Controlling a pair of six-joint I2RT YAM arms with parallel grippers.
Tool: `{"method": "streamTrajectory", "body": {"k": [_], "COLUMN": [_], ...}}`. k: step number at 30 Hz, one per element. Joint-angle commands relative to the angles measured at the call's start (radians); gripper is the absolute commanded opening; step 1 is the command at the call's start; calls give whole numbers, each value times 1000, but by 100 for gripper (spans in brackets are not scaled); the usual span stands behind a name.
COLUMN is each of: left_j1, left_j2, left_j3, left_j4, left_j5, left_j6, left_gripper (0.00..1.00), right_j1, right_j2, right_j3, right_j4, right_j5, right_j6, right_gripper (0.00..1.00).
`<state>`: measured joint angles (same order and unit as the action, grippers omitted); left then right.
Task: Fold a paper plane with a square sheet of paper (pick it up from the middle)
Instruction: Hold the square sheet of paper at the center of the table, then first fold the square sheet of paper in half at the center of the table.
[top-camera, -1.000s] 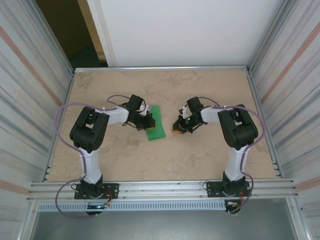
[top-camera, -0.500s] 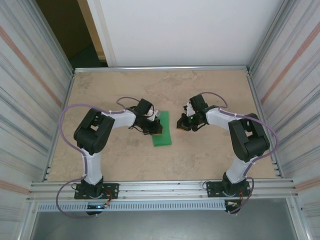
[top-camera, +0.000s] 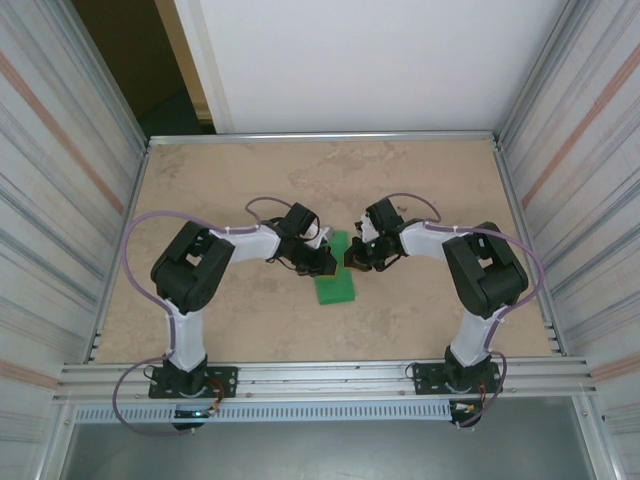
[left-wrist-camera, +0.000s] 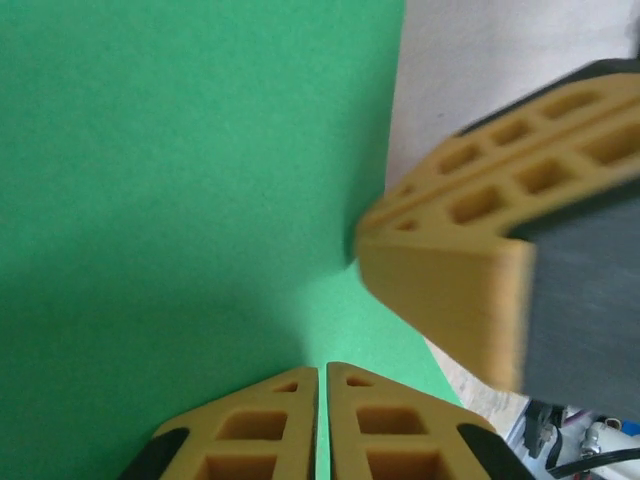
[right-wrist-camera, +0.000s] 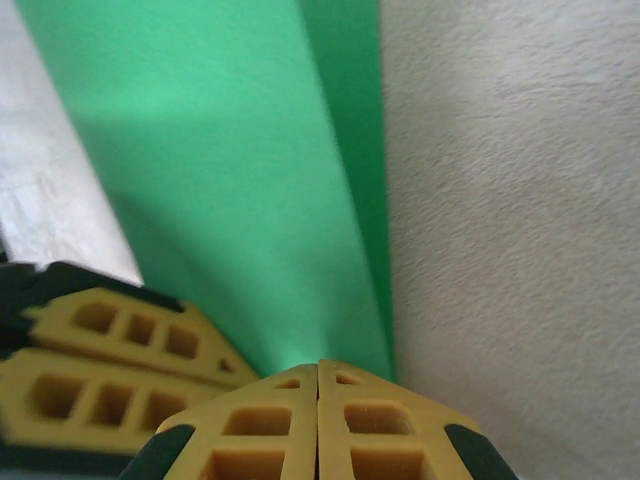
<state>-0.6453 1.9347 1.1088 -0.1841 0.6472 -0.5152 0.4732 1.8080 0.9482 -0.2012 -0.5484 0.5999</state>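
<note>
progress early: paper sheet (top-camera: 336, 285) folded to narrow strip, no nose or wings yet | left gripper (left-wrist-camera: 322, 372) pinched shut on sheet | right gripper (right-wrist-camera: 318, 365) shut on its fold

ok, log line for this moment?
phase: mid-fold | green sheet: folded narrow, between both claws | left claw: shut on sheet | right claw: shut on sheet edge
</note>
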Motion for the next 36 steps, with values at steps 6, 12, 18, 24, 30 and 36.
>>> {"method": "streamTrajectory", "body": {"k": [6, 12, 18, 24, 30, 36], "left_j1": [22, 28, 28, 27, 17, 16], "left_j2": [-191, -270, -240, -185, -148, -118], "left_j3": [-138, -212, -218, -187, -163, -154], "left_j4": [51, 48, 66, 87, 34, -2], "left_j5": [-197, -312, -286, -246, -258, -271], "left_j6": [-161, -240, -264, -263, -246, -236], "left_gripper": [19, 26, 31, 28, 21, 18], "right_j1": [6, 7, 8, 8, 8, 9], "right_j2": [43, 49, 57, 45, 36, 22], "right_j3": [39, 44, 52, 54, 52, 41], "right_j4": [16, 21, 31, 25, 20, 0], "right_j5": [-22, -27, -42, -49, -51, -48], "right_j6": [22, 25, 31, 32, 32, 11], "right_gripper": [7, 7, 7, 8, 8, 7]}}
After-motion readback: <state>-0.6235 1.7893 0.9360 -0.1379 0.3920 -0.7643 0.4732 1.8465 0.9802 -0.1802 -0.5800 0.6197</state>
